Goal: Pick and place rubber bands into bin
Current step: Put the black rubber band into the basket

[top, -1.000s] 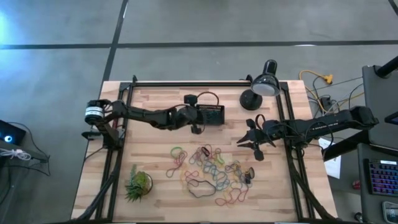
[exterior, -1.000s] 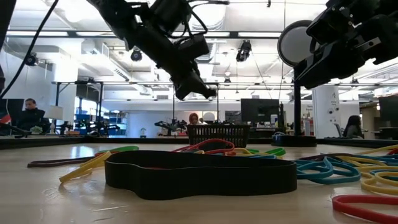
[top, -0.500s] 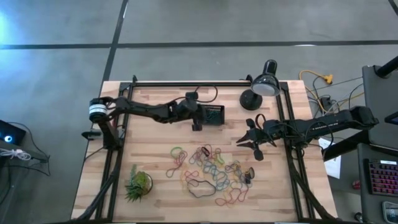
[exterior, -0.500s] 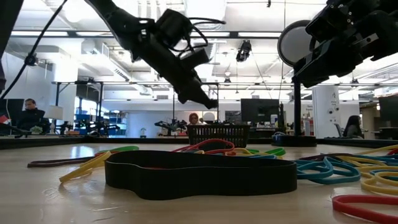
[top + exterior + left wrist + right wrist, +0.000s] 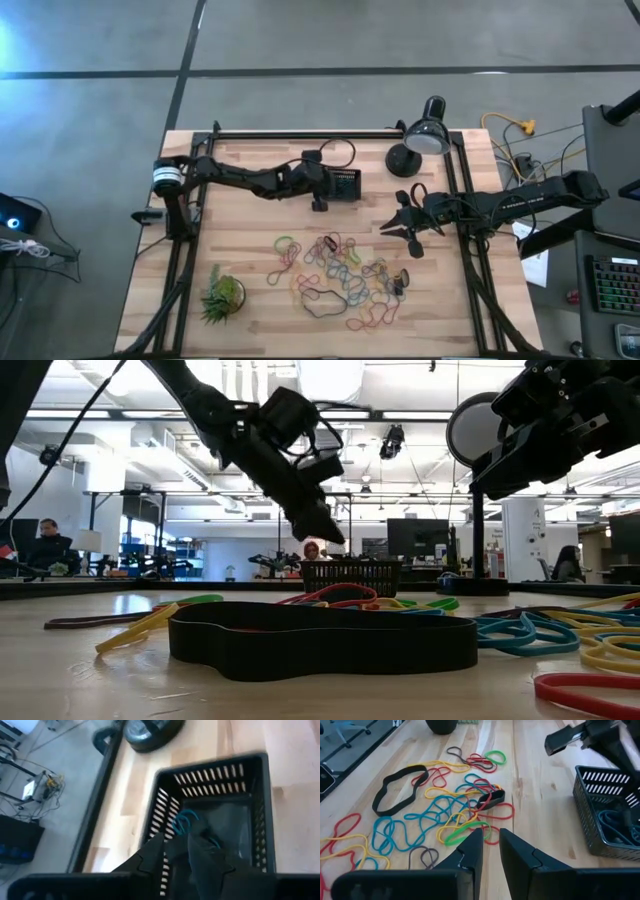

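Many coloured rubber bands (image 5: pixel 340 275) lie loose in a pile on the near middle of the table, and are also seen in the right wrist view (image 5: pixel 435 815). A wide black band (image 5: pixel 320 640) lies nearest the low camera. The black slotted bin (image 5: pixel 340 184) stands beyond the pile with blue bands on its floor (image 5: pixel 615 827). My left gripper (image 5: pixel 318 204) hangs slightly open over the bin's near left corner with a blue band at its tips. My right gripper (image 5: pixel 400 228) hovers open, right of the pile, above the table. My left gripper (image 5: pixel 187 836) is slightly open with a small blue loop of rubber band (image 5: pixel 184 821) standing out just past its fingertips. The fingers slant down over the bin's slotted wall (image 5: pixel 165 805). They hide the place of contact, so how much of the band they hold does not show.
A black desk lamp (image 5: pixel 420 145) stands at the far right, just beyond my right arm. A spiky green plant (image 5: pixel 222 297) sits near the near left corner. Black frame rails run along both sides of the table. Bare wood lies left of the pile.
My left gripper has come down a little toward the bin and drifted slightly toward the table's right, its fingers opening a little. My right arm has kept still.
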